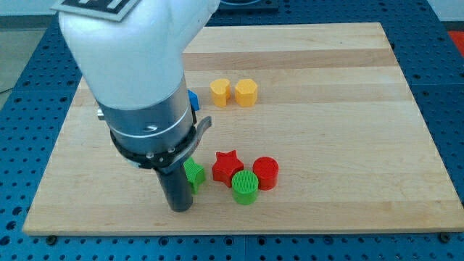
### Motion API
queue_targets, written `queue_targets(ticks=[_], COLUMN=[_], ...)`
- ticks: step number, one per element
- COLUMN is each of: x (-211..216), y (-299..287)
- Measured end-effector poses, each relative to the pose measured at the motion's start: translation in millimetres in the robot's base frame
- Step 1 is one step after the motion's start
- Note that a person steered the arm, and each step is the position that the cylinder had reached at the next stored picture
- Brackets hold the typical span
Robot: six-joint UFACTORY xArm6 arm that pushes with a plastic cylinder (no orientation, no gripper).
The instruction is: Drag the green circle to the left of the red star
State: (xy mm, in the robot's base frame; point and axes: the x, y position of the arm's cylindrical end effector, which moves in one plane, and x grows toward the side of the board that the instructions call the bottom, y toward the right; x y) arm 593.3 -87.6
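One green circle [245, 188] touching red star [227, 167], right of my tip [180, 208], no jaws visible.

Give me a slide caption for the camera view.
My tip rests left of the green circle, which sits below the red star.

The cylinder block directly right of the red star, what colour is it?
Red. The cylinder shows clearly in the camera view, just right of the red star.

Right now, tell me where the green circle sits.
The green circle sits near the board's bottom edge, just below and right of the red star, touching the red cylinder on its upper right.
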Motion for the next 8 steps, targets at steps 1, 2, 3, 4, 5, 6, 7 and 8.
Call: queue_targets(ticks=[1,2,3,4,5,6,7,8], x=[18.3,25.4,22.6,-0.5,-26.0,-29.4,-29.4,-29.4], y=[21.6,78.5,125.6,127.4,98.1,48.1,21.9,54.1])
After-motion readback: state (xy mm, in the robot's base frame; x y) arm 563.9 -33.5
